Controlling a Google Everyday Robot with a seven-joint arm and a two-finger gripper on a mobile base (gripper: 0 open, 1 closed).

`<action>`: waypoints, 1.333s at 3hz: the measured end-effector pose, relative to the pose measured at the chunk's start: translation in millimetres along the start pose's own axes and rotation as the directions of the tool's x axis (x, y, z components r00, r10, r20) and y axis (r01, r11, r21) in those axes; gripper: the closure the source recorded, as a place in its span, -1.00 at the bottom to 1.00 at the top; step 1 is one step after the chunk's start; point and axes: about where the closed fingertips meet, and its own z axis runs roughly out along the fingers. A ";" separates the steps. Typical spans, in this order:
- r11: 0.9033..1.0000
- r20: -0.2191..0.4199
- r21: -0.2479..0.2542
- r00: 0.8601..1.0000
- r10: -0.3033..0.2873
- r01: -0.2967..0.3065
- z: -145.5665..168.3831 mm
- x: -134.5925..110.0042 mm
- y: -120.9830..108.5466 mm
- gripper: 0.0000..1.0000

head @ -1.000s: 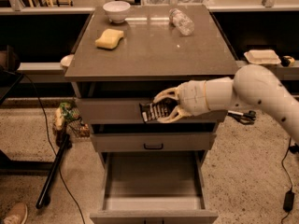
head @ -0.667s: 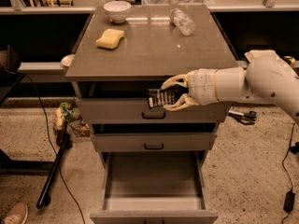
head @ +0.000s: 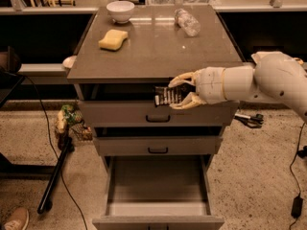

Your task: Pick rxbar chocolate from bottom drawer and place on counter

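Observation:
My gripper (head: 178, 92) is shut on the rxbar chocolate (head: 166, 96), a flat black-wrapped bar with pale lettering. I hold it in front of the top drawer, just below the front edge of the counter (head: 153, 47). The white arm comes in from the right. The bottom drawer (head: 157, 186) stands pulled open below, and its plain grey inside holds nothing.
On the counter lie a yellow sponge (head: 113, 39), a white bowl (head: 120, 10) and a clear plastic bottle (head: 187, 21) on its side. Two shallower drawers with black handles (head: 158, 119) sit above the open drawer. A black stand leg (head: 55, 176) and cables lie on the floor at left.
My gripper has risen with the bar and moved right, from level with the top drawer's handle to just under the counter's front edge.

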 end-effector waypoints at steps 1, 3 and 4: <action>0.996 0.000 0.011 0.996 0.094 -0.094 -7.2 13.0 -26.5 1.00; 0.964 0.019 0.217 0.987 0.157 -0.157 -38.2 35.6 -104.5 1.00; 0.964 0.019 0.217 0.987 0.157 -0.157 -38.2 35.6 -104.5 1.00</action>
